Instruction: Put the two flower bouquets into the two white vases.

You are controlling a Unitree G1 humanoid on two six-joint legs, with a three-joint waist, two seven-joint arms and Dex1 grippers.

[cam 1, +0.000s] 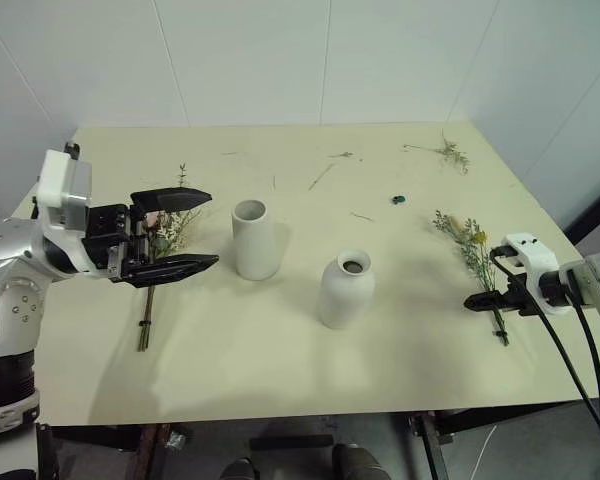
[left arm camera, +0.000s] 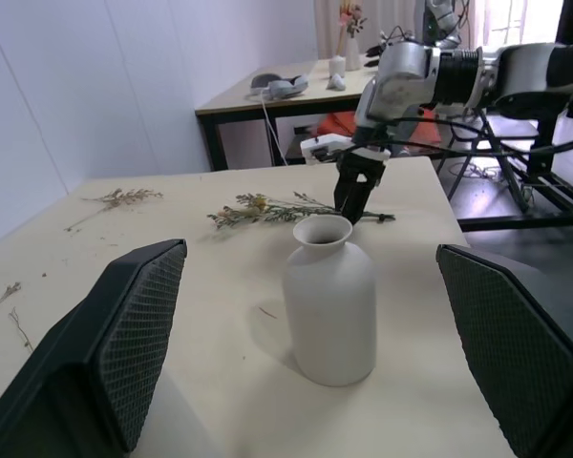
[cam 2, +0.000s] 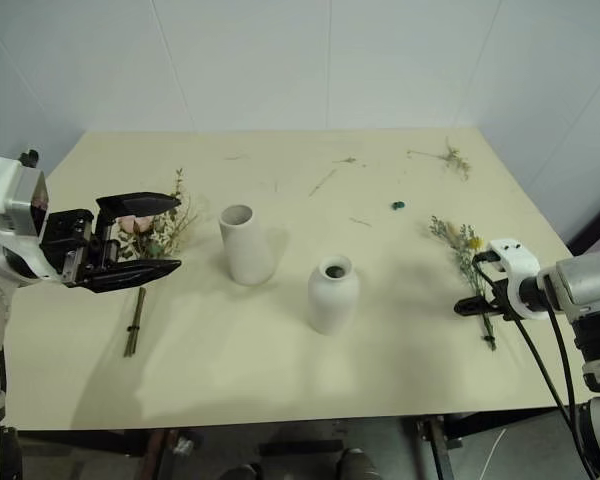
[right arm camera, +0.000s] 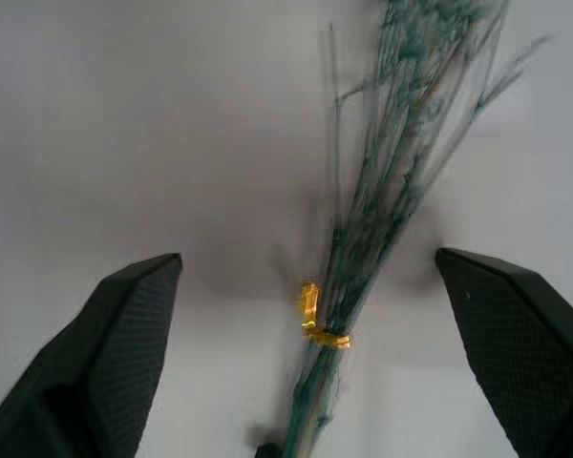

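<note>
A bouquet with pink roses [cam 1: 161,232] lies on the table's left side, stems toward the front edge. My left gripper [cam 1: 213,229] hovers open above it, pointing past the tall white vase [cam 1: 254,238] at the rounder one. The rounder, narrow-necked white vase [cam 1: 346,290] stands to the right of the tall one and nearer the front; in the left wrist view this bottle vase [left arm camera: 329,305] sits between the open fingers' line of sight. A green sprig bouquet [cam 1: 473,248] with a yellow flower lies at the right. My right gripper [right arm camera: 307,256] is open just over its stems, straddling the gold tie [right arm camera: 315,320].
Loose dried sprig scraps [cam 1: 450,152] lie at the far right corner, with thin bits [cam 1: 322,175] mid-back. A small dark object [cam 1: 399,200] rests behind the bottle vase. The table's right edge runs close to my right arm.
</note>
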